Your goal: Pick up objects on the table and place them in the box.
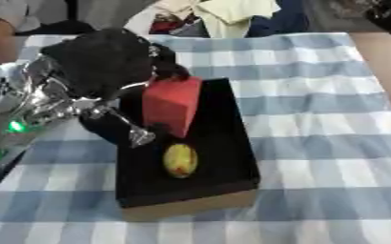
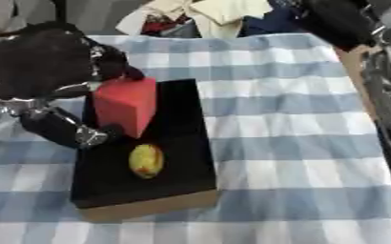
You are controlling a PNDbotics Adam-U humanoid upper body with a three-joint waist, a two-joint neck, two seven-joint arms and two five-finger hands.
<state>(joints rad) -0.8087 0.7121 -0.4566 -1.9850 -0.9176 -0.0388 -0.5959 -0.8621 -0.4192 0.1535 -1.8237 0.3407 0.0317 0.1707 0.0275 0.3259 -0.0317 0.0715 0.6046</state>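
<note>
The left hand [image 1: 107, 62] grasps a red block [image 1: 172, 105] from its top and left side, holding it tilted above the black box [image 1: 224, 143], lower corner clear of the box floor. A yellow fruit [image 1: 180, 160] already lies in the box. If let go while tilted, the block may topple onto the fruit or against the wall. The right hand shows at the right edge. The tabletop [image 1: 315, 119] wears a blue-checked cloth; clothes are piled at the far edge
</note>
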